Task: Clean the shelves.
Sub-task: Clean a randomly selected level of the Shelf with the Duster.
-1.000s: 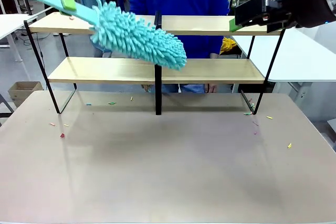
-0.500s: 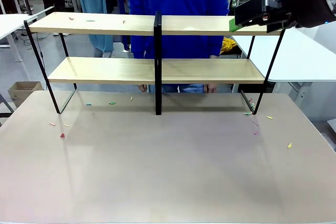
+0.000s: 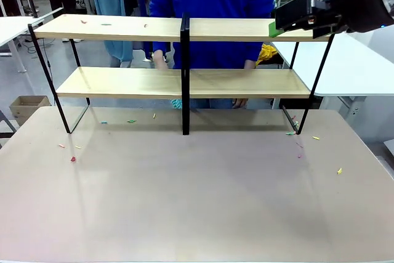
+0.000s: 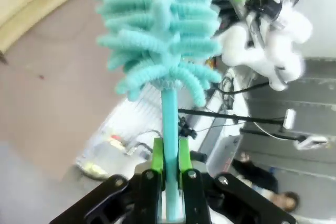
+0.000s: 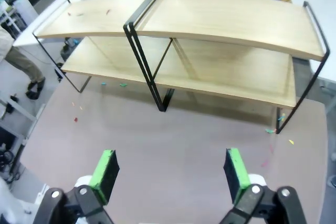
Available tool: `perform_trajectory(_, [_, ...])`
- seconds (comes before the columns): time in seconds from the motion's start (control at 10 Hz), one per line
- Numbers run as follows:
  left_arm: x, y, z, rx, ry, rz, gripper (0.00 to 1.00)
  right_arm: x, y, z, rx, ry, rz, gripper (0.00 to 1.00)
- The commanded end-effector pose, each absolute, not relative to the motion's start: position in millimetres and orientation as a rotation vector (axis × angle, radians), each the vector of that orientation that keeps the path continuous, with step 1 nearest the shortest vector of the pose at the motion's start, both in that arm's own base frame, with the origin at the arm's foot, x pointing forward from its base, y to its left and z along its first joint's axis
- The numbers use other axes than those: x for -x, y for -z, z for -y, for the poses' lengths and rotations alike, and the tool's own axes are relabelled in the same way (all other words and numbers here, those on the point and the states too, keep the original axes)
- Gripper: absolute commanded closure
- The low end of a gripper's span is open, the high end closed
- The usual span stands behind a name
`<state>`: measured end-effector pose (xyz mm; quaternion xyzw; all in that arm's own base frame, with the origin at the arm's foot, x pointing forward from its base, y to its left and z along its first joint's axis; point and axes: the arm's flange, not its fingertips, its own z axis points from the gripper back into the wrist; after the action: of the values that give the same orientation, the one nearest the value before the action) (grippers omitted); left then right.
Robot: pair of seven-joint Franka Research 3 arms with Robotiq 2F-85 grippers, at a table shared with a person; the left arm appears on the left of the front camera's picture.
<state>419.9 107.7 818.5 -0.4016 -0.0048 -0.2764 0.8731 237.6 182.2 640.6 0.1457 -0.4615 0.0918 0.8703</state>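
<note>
I judge cleaning unfinished: scraps (image 3: 83, 21) dot the light-wood black-framed shelves (image 3: 123, 28) at upper left, left tool (image 4: 170, 153) clamping fluffy teal duster (image 4: 163, 35), right tool (image 5: 169, 171) spread empty.

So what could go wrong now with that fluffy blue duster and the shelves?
1. The person's hand is right behind the shelves; the duster in the left gripper might brush it on a sweep.
2. Scraps on the top board could just get flicked onto the table, which already has bits.
3. The right gripper hangs well in front of the top board but might bump it if it moves in.
</note>
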Motion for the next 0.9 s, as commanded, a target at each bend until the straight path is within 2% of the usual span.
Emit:
perform_trajectory(0.0, [-299.1,-746.9,-101.3,1.026,0.347,-0.149,0.88,-238.1,-640.7,-182.5,-0.305,-0.190,0.967,0.00])
perform_trajectory(0.1, [-281.9,-740.8,-104.8,1.102,0.341,-0.163,0.88,-238.1,-640.7,-182.5,-0.305,-0.190,0.967,0.00])
perform_trajectory(0.2, [-272.8,-739.0,-106.3,1.146,0.334,-0.105,0.88,-238.1,-640.7,-182.5,-0.305,-0.190,0.967,0.00])
perform_trajectory(0.4, [-265.4,-736.0,-108.3,1.080,0.282,0.191,0.88,-238.1,-640.7,-182.5,-0.305,-0.190,0.967,0.00])
perform_trajectory(0.5, [-267.9,-732.2,-111.0,1.049,0.317,0.243,0.88,-238.1,-640.7,-182.5,-0.305,-0.190,0.967,0.00])
perform_trajectory(0.6, [-275.3,-725.2,-118.1,0.998,0.336,0.233,0.88,-238.1,-640.7,-182.5,-0.305,-0.190,0.967,0.00])
perform_trajectory(0.7, [-279.1,-717.7,-130.5,1.028,0.284,0.288,0.88,-238.1,-640.7,-182.5,-0.305,-0.190,0.967,0.00])
perform_trajectory(0.8, [-290.4,-713.6,-142.1,1.096,0.061,0.320,0.88,-238.1,-640.7,-182.5,-0.305,-0.190,0.967,0.00])
